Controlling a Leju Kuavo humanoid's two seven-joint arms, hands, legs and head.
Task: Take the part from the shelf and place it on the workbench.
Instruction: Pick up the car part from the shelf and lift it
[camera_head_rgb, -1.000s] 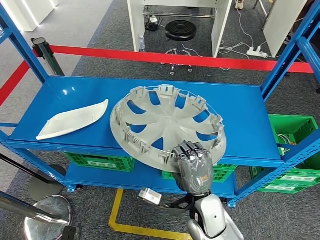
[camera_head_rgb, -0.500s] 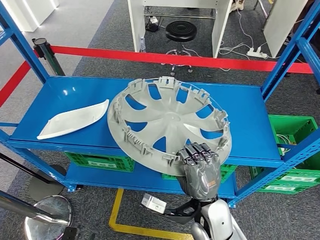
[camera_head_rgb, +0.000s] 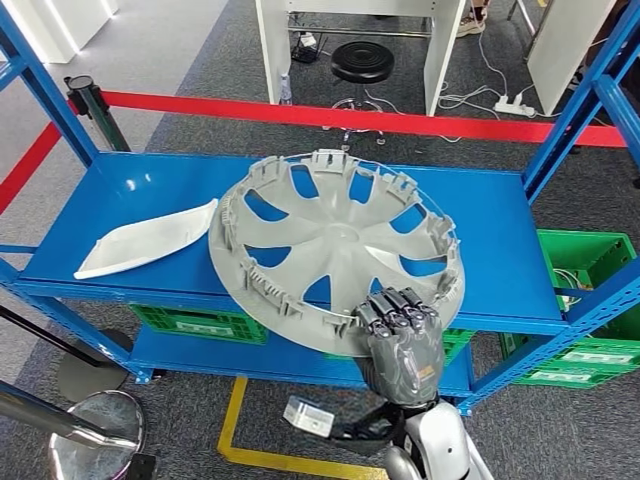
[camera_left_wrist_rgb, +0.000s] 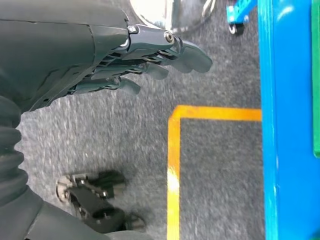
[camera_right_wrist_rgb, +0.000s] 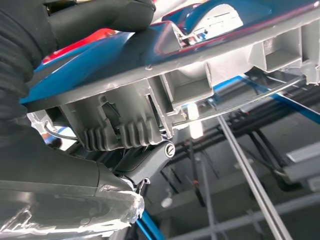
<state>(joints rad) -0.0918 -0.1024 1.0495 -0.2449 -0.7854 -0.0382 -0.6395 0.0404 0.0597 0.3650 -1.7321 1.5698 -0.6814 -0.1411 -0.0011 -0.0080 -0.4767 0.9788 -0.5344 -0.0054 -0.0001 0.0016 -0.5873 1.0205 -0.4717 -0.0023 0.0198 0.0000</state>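
Note:
A large grey wheel cover (camera_head_rgb: 332, 245) is tilted up over the blue shelf (camera_head_rgb: 498, 240), its inner side with ribs and clips facing me. My right hand (camera_head_rgb: 400, 345) grips its near rim at the front right, fingers curled over the edge. In the right wrist view the cover's rim (camera_right_wrist_rgb: 158, 100) with its clips sits between the thumb and the fingers (camera_right_wrist_rgb: 149, 160). My left hand (camera_left_wrist_rgb: 113, 55) hangs beside the shelf over grey carpet, holding nothing, its fingers (camera_left_wrist_rgb: 166, 50) lying straight and close together.
A white curved trim piece (camera_head_rgb: 147, 238) lies on the shelf's left part. Green crates (camera_head_rgb: 200, 324) sit on the lower shelf and at the right (camera_head_rgb: 596, 262). A red barrier tape (camera_head_rgb: 340, 115) runs behind the shelf. Blue uprights (camera_head_rgb: 573, 110) stand at both ends. Yellow floor marking (camera_left_wrist_rgb: 173, 165) borders the shelf.
My right hand has raised the wheel cover's near rim and drawn it slightly toward me. The cover now tilts more steeply off the shelf. The white trim piece has not moved.

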